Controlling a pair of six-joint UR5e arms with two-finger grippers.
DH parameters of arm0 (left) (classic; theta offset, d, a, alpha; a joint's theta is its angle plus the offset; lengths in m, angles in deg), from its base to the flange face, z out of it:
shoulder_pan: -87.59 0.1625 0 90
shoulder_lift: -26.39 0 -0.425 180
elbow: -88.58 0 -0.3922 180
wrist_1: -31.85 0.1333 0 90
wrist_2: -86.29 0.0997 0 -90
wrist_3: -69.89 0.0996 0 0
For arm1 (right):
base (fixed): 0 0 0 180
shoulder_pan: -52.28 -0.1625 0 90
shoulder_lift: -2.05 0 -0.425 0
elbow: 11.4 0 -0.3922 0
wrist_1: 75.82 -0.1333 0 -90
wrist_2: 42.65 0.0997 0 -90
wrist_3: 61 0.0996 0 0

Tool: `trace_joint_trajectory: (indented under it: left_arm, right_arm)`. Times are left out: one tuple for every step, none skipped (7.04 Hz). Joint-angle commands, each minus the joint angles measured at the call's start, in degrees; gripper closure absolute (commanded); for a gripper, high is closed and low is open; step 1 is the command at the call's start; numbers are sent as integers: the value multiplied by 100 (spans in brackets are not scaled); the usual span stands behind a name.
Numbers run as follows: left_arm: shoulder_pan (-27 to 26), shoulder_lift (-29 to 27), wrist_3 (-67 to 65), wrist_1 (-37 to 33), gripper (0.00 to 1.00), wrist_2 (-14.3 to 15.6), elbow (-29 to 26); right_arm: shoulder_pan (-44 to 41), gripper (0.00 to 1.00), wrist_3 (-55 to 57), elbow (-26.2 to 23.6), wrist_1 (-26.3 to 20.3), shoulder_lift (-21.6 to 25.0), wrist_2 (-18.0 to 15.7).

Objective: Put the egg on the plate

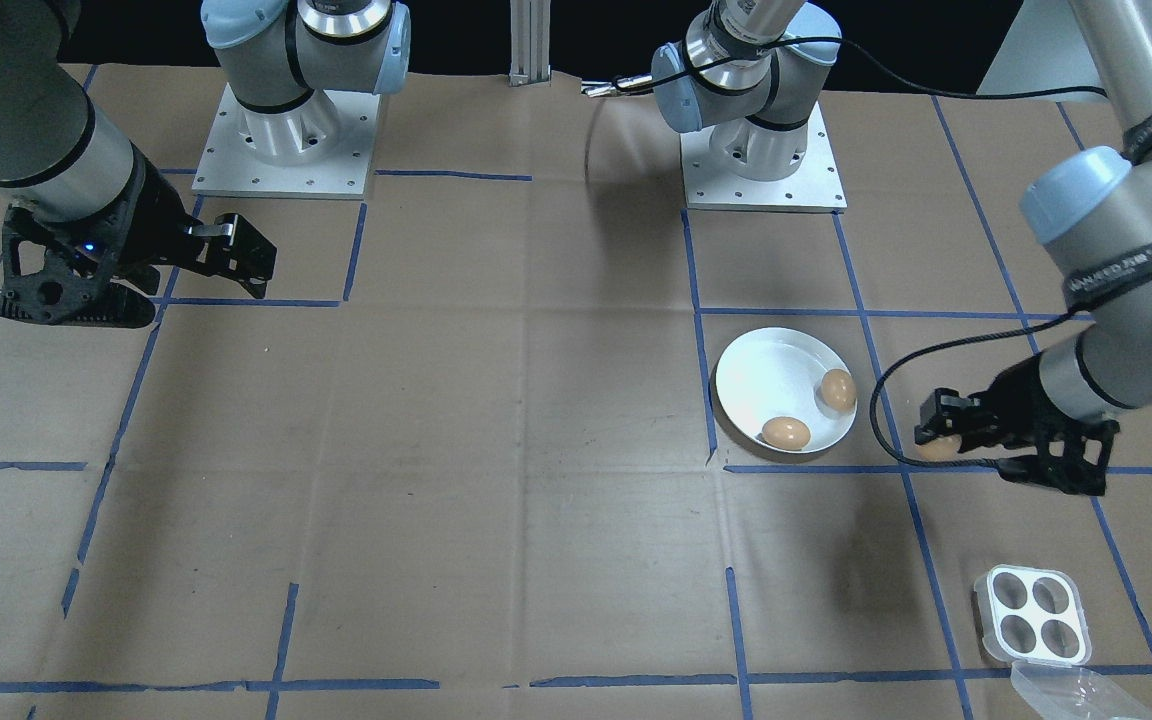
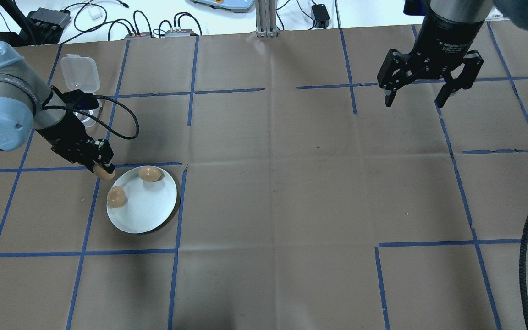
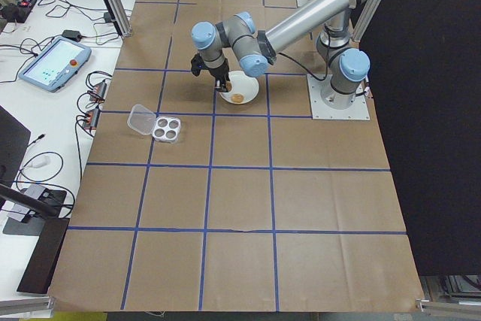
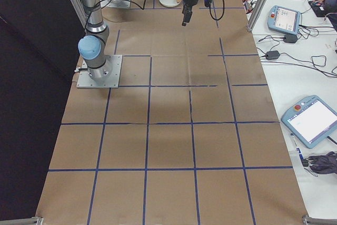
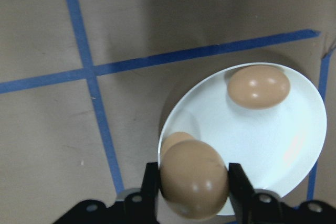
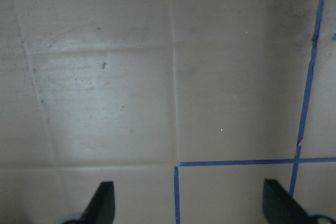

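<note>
- At the plate's (image 2: 142,215) ten o'clock rim, overhead, the left end effector (image 2: 104,170) grips an egg (image 2: 104,173), not yet over the dish; two eggs (image 2: 149,173) already lie there.
- Its wrist view alone shows the fingers (image 5: 239,190) clamped on the egg's sides; released here, it may hit the egg below or miss the rim.
- Front view: right end effector (image 1: 241,255) spread wide, empty, over bare worktop (image 1: 496,480).

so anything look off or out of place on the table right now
Nothing stands out. Two eggs sit intact on the plate, the left pincer holds a third egg unbroken, and the egg tray lies empty with its lid open.
</note>
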Motion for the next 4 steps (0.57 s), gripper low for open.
trace_joint_trajectory:
  left_arm:
    - [-350, 10, -129, 21, 81, -23, 335]
    - [-351, -34, -139, 56, 22, -49, 389]
    - [-360, -43, -148, 30, 1, -23, 424]
    - [-394, -17, -148, 4, 0, -14, 425]
  right_arm:
    - [0, 0, 0, 0, 0, -6, -8]
    - [0, 0, 0, 0, 0, 3, 0]
    - [0, 0, 0, 0, 0, -6, 0]
    - [0, 0, 0, 0, 0, -6, 0]
